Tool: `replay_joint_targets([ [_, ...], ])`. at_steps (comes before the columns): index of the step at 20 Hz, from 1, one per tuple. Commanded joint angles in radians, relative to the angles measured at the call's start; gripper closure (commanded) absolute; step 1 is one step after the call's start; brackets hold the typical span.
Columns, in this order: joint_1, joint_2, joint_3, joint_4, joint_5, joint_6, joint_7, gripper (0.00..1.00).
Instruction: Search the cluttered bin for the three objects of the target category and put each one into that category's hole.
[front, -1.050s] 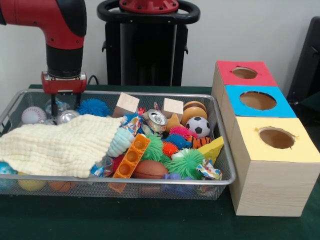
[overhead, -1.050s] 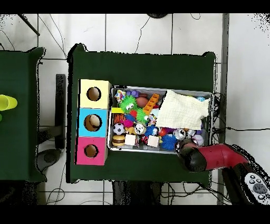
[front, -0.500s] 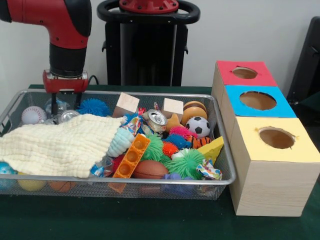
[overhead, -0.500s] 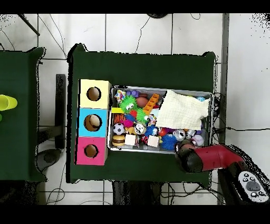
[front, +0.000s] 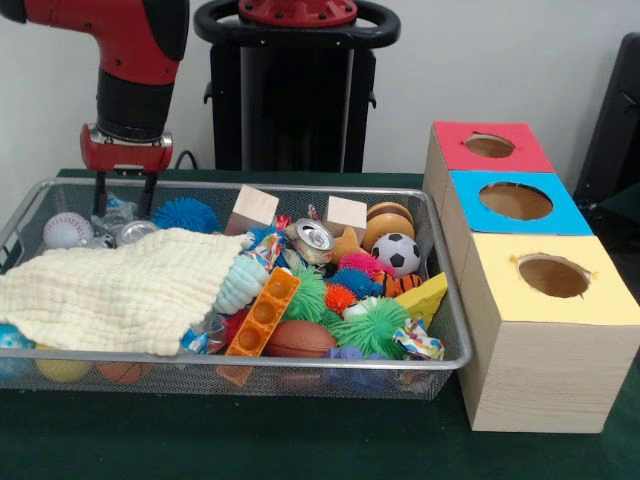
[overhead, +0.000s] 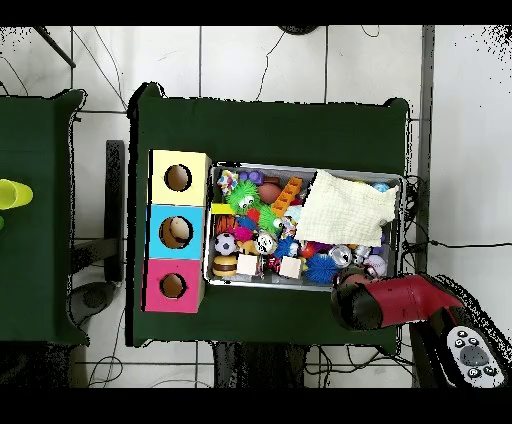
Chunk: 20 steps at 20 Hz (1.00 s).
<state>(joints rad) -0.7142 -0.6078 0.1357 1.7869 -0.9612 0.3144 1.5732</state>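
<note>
Currently, end effector (front: 124, 195): fingers parted, empty, hanging at the wire bin's (front: 455, 330) ten o'clock corner above a crinkled clear wrapper (front: 117, 213), presumably picking.

Green table (front: 300, 440), wire bin (front: 440, 290), wooden box (front: 530, 370)

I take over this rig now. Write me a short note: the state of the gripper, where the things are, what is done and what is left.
Gripper: jaws open and empty, above the bin's back corner, over a crinkled clear wrapper and a silver can.
Bin: full of clutter; a cream cloth covers much of that side.
Boxes: red, blue and yellow in a row beside the bin. In the overhead view something pale lies in the blue hole; the other holes look empty.
Done: possibly one item, not certain.
Left: find the remaining targets; lifting the cloth may help.
</note>
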Motion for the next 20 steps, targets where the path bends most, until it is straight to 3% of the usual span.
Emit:
replay_joint_targets([
  [1, 0.027, -0.038, 0.002, -0.005, 0.03, 0.086, 0.021, 0.0],
  [20, 0.031, 0.131, -0.04, -0.078, -0.003, 0.012, 0.062, 0.0],
])
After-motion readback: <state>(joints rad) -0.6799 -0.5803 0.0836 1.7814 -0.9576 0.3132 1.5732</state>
